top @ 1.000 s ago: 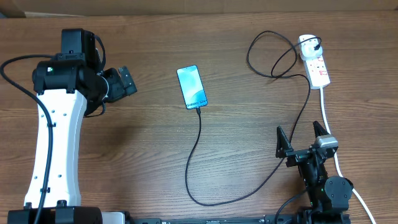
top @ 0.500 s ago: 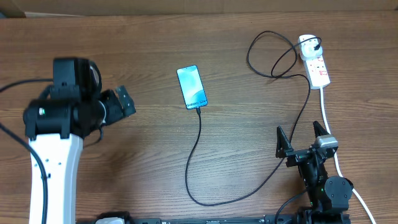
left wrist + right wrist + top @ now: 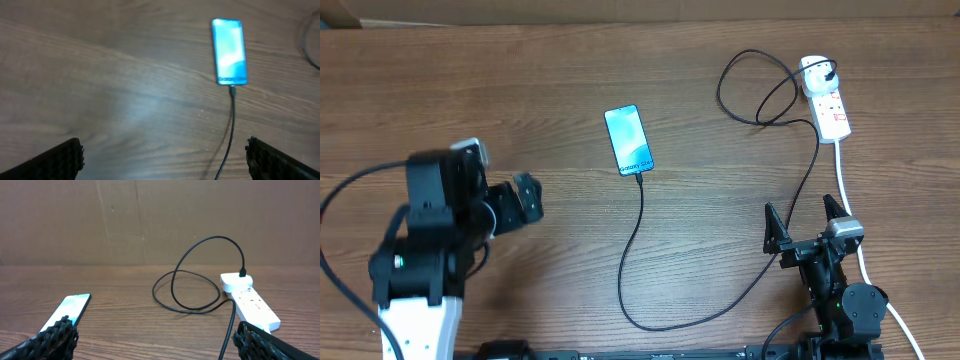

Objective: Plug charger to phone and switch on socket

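Observation:
The phone (image 3: 628,140) lies flat at mid-table with its blue screen lit. The charger (image 3: 638,230), a thin black cable, meets the phone's bottom edge, curves along the table front, then loops up to a black plug in the socket (image 3: 827,100), a white strip at the far right. My left gripper (image 3: 520,200) is open and empty, well to the left of the phone. The left wrist view shows the phone (image 3: 229,51) and charger (image 3: 232,125) ahead of that gripper (image 3: 165,160). My right gripper (image 3: 804,222) is open near the front right, beside the cable.
A thick white cord (image 3: 848,200) runs from the socket toward the front edge past my right arm. In the right wrist view, the socket (image 3: 252,302), the looped charger (image 3: 200,280) and the phone (image 3: 70,309) lie ahead of the gripper (image 3: 155,340), with a brown wall behind.
My left arm has drawn back toward the table's front, its open gripper staying at the same height. The right arm, phone and cable have not moved.

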`<action>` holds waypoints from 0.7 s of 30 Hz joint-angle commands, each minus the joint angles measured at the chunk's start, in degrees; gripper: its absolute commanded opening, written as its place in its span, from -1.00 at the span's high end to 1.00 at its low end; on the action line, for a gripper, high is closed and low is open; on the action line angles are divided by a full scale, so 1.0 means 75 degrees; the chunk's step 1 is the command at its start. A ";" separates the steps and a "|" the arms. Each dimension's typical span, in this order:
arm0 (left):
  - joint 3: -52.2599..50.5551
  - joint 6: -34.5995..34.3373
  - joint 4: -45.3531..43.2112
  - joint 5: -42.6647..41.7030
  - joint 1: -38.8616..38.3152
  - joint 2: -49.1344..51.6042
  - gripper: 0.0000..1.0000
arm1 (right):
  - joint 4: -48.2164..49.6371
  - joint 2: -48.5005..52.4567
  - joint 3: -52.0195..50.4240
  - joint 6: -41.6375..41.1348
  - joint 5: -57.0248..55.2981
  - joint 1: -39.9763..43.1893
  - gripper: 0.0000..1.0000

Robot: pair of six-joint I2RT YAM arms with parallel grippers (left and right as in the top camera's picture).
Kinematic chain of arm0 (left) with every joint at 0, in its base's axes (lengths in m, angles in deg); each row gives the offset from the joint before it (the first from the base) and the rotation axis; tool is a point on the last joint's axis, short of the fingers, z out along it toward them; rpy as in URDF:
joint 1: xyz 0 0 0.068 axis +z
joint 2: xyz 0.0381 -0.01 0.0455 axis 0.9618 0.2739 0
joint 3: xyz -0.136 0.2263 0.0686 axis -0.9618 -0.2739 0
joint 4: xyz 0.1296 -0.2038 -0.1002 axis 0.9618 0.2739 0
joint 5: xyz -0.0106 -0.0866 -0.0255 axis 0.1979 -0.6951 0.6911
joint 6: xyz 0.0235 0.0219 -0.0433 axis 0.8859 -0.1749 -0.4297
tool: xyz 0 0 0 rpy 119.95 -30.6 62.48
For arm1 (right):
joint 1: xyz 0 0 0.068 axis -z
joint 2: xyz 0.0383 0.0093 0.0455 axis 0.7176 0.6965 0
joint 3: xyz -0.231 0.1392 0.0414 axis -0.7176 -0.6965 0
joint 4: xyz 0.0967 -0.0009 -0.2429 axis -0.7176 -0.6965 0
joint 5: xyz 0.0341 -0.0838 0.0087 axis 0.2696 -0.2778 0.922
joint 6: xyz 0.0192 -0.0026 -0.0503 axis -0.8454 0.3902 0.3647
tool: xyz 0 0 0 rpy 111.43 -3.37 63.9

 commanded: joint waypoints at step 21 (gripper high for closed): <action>-0.4581 0.1920 -0.3107 -0.1035 0.0038 -0.4570 -1.00 | 0.0035 -0.0070 -0.0082 -0.0023 -0.0020 -0.0035 -1.00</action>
